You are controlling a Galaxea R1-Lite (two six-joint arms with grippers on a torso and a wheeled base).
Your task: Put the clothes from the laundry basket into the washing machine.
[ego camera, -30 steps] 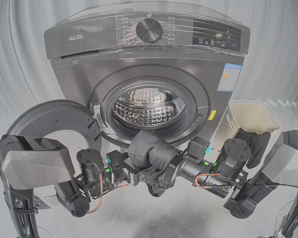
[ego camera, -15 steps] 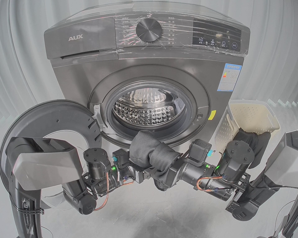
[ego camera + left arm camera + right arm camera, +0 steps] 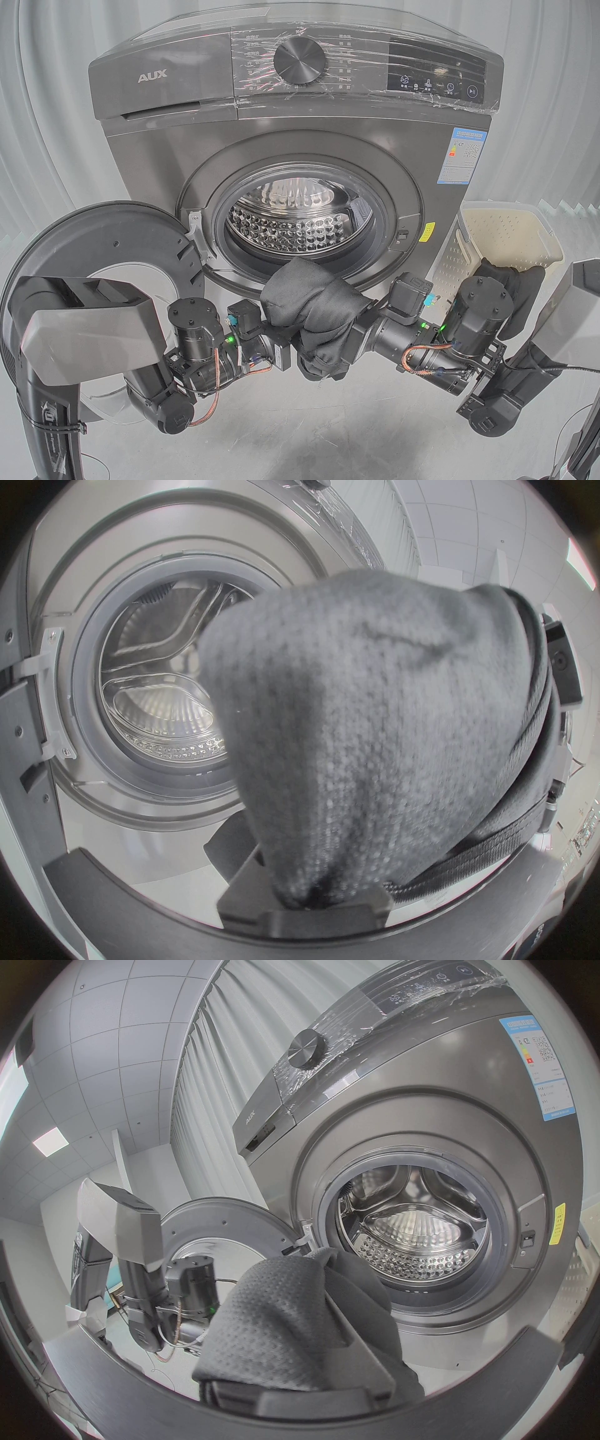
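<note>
Though close to drum point(image 3: 294, 219), garment point(image 3: 312, 306) outside (door point(image 3: 106, 244) aside).

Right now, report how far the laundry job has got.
Done: door open, drum looks empty, so nothing loaded yet. In hand: left gripper and right gripper hold a dark garment before the opening. Left: push it in, then fetch the clothes in the basket.

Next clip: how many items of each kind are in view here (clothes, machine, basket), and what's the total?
Dark garments: 2 (held garment, garment in basket)
Washing machine: 1
Laundry basket: 1
Total: 4
</note>
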